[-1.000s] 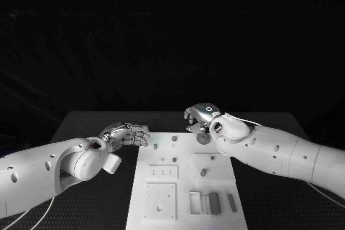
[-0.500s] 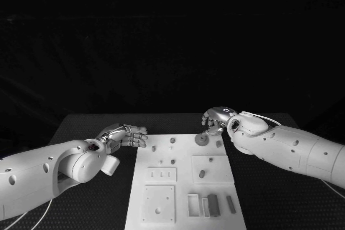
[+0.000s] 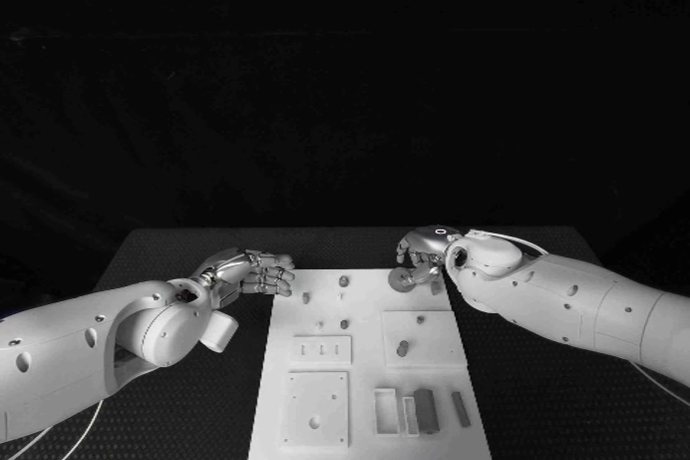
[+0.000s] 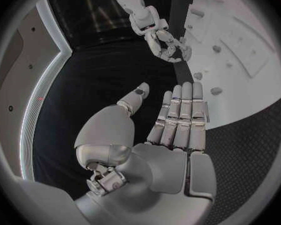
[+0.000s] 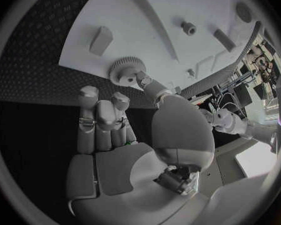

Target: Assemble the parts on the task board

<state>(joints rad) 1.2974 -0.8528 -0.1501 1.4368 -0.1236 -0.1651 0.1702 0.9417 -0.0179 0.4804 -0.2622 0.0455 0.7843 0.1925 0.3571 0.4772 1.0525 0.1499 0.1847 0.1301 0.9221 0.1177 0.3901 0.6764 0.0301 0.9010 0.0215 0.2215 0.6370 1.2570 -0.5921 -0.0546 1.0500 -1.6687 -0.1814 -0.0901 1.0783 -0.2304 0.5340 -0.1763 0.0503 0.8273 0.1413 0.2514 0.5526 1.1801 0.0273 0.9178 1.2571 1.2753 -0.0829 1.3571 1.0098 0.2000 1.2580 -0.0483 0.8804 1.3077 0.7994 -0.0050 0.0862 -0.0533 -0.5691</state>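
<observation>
Your worktop (image 3: 187,250) is a black, dimpled surface under a dark backdrop, with the white task board (image 3: 367,420) lying along its middle. Take the board as your landmark and read it from its near end outward. At the near end, loose grey bars (image 3: 427,407) lie beside a slotted holder (image 3: 388,408), apparently not yet fitted. Mid-board, the square plates (image 3: 422,337) show open holes. At the far end, small pegs (image 3: 345,278) already stand upright. Just off the far left corner, your left hand (image 3: 256,271) hovers with fingers together, holding nothing. At the far right corner, your right thumb touches a toothed gear (image 5: 127,70), which sits at the board's edge there. By my reading, most of the assembly remains.
</observation>
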